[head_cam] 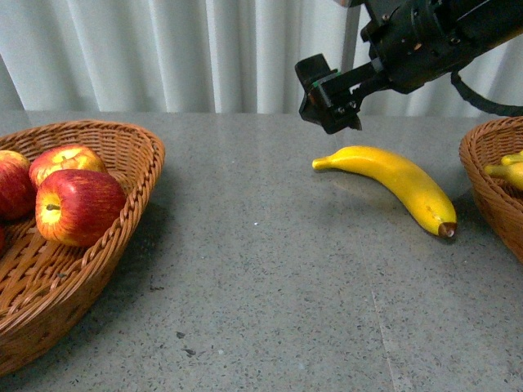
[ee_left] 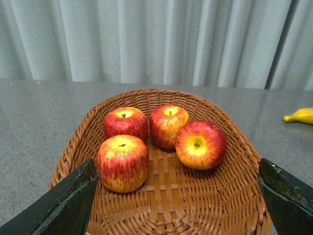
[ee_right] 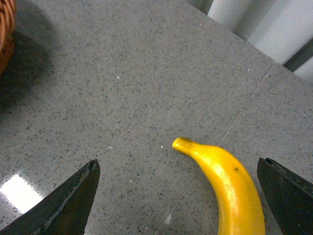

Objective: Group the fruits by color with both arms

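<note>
One banana lies loose on the grey bench, between the two wicker baskets and nearer the right basket, where other bananas already sit. Its long axis runs on a slant: the stem end points away and toward the left, and the brown tip comes toward the robot and the right basket.

The right hand hangs in the air over the stem end, not touching the fruit. Its wrist view shows both fingers spread wide and empty, with the banana's stem half between them but off-centre. To my eye the hand would have to come down and shift along the fruit toward its thicker middle, with the jaws set across that slanted axis.

This arm is plainly the nearer one. The left hand is well apart, open and holding nothing, poised over the left basket, which holds four apples.
</note>
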You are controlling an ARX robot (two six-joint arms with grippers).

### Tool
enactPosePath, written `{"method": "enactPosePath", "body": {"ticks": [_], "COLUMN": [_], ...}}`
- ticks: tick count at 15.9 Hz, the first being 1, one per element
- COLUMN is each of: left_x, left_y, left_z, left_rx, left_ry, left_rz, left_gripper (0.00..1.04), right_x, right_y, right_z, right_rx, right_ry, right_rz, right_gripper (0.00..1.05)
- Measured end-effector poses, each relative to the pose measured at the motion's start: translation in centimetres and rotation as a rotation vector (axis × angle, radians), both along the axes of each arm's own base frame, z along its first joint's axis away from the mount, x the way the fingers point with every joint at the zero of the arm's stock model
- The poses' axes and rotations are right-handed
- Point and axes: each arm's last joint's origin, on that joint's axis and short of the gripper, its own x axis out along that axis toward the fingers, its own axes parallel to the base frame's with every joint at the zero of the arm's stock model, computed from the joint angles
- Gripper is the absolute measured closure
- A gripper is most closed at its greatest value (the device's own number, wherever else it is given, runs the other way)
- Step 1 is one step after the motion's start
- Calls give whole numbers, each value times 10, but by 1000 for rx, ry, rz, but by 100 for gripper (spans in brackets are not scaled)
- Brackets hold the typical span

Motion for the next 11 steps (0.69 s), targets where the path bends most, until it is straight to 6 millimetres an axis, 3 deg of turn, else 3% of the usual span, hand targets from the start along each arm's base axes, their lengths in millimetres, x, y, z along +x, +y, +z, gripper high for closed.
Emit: {"method": "enactPosePath", "body": {"ticks": [5,11], "left_x": [0,0], "left_y": [0,0], "left_z": [0,0], "left_rx": [0,0], "left_ry": [0,0], "left_rz": [0,0], "left_gripper": [7,7], "right_x": [28,49], "right_y": [7,11], "right_z": [-32,-43], "right_rx": [-110,-218], "right_ry": [101,122], "right_rz": [-15,-69], "right_gripper": [7,7]}}
